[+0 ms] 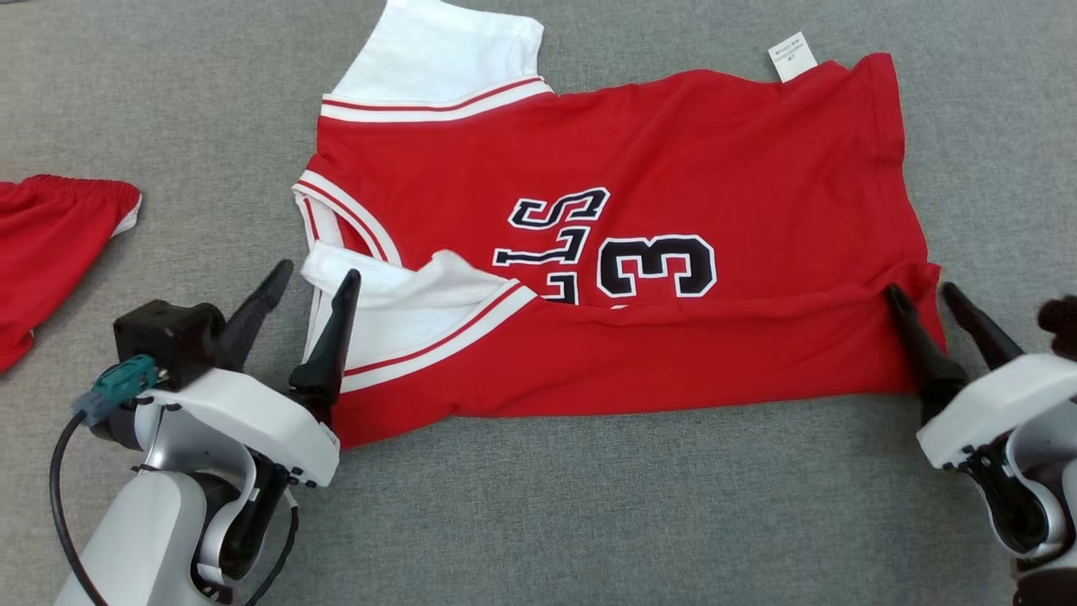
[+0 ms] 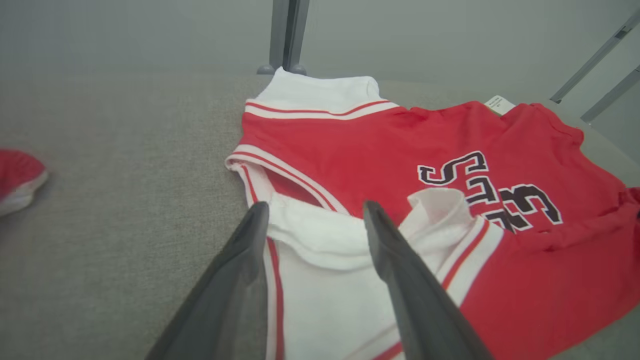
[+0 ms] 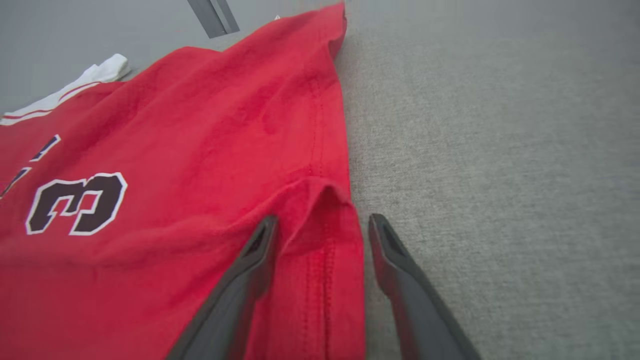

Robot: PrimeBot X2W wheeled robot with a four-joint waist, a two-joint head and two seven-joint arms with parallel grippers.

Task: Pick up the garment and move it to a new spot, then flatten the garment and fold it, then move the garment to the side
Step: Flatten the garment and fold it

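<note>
Standing wide open at 8 o'clock in the head view, the left end effector (image 1: 317,272) is straddling the folded-over white sleeve (image 1: 395,295) of the garment (image 1: 690,143). One finger is sitting just off the sleeve's outer edge and the other is lying over the white cloth. The jaws are not clamping anything.

At 4 o'clock, the right end effector (image 1: 920,289) is also standing open. In the right wrist view its fingers (image 3: 250,270) are flanking the raised red hem corner (image 3: 325,210) without pinching it.

The garment is lying at the centre of the grey bench (image 1: 589,505), with its near edge folded over toward 12 o'clock and partly covering the black lettering (image 1: 656,265). A white label (image 1: 793,56) is showing at 1 o'clock. A second red cloth (image 1: 50,236) is lying apart at 9 o'clock.
</note>
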